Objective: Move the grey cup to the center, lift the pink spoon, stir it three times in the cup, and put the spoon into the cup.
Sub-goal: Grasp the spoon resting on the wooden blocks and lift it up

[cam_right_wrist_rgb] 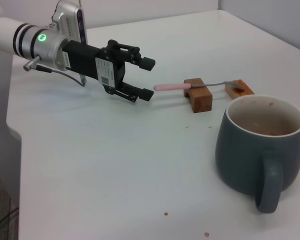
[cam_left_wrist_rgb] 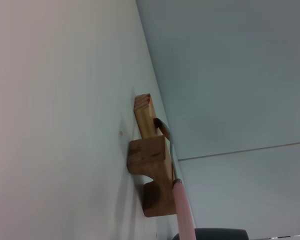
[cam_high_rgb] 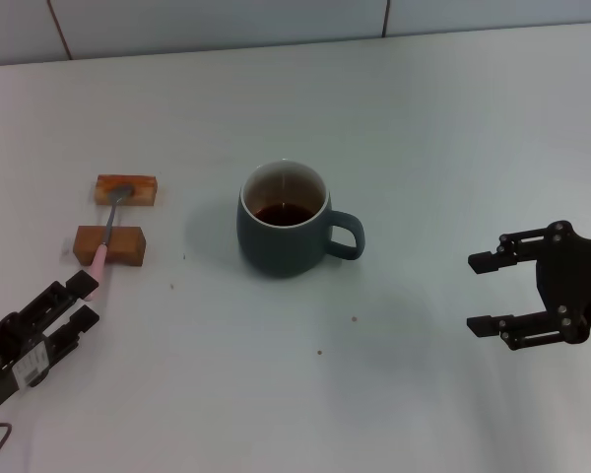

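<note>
The grey cup (cam_high_rgb: 282, 241) stands mid-table with dark liquid inside and its handle towards my right gripper; it also shows in the right wrist view (cam_right_wrist_rgb: 247, 155). The pink spoon (cam_high_rgb: 106, 236) lies across two wooden blocks on the left, its bowl on the far block and its pink end towards me. My left gripper (cam_high_rgb: 87, 299) is open, low at the table, its fingertips just at the spoon's pink end (cam_right_wrist_rgb: 168, 87), not closed on it. My right gripper (cam_high_rgb: 478, 294) is open and empty, to the right of the cup.
The far wooden block (cam_high_rgb: 125, 189) and the near block (cam_high_rgb: 108, 245) hold the spoon off the table. In the left wrist view the blocks (cam_left_wrist_rgb: 151, 170) and pink handle (cam_left_wrist_rgb: 184, 212) are close ahead. A few small crumbs (cam_high_rgb: 354, 318) lie in front of the cup.
</note>
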Motion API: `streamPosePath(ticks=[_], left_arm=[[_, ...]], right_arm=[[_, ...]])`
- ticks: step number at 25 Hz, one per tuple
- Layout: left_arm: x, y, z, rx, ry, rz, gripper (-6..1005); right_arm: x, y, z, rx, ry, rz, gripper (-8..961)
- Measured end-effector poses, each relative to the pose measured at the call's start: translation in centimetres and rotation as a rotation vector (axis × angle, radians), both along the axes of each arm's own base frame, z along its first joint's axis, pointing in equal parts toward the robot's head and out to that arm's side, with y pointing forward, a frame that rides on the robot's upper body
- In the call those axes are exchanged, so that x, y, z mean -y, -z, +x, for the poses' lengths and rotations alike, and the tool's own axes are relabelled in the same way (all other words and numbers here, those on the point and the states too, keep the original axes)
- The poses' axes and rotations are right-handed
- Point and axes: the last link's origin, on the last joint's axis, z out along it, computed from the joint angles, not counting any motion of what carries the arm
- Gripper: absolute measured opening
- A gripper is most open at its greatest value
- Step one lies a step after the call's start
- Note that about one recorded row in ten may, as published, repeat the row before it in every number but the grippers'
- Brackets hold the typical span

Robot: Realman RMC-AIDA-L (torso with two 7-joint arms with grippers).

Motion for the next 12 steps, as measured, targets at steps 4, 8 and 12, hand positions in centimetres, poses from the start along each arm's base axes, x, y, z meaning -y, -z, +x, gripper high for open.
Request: streamPosePath(ticks=[4,8,12], left_arm=[[-0.17,0.06,0.02,-0.002,-0.001,-0.001,768],[-0.31,0.11,-0.04,-0.008,-0.006,-0.003,768],[-0.45,0.16,-0.07,-0.012,-0.009,-0.004,768]], right_arm=[[-0.05,-0.12,-0.06,0.003,-0.004,0.004,704],[-0.08,-0.18,-0.09,0.005,-0.007,0.006,704],[-0.05,-0.15,-0.09,0.004,-0.006,0.005,704]])
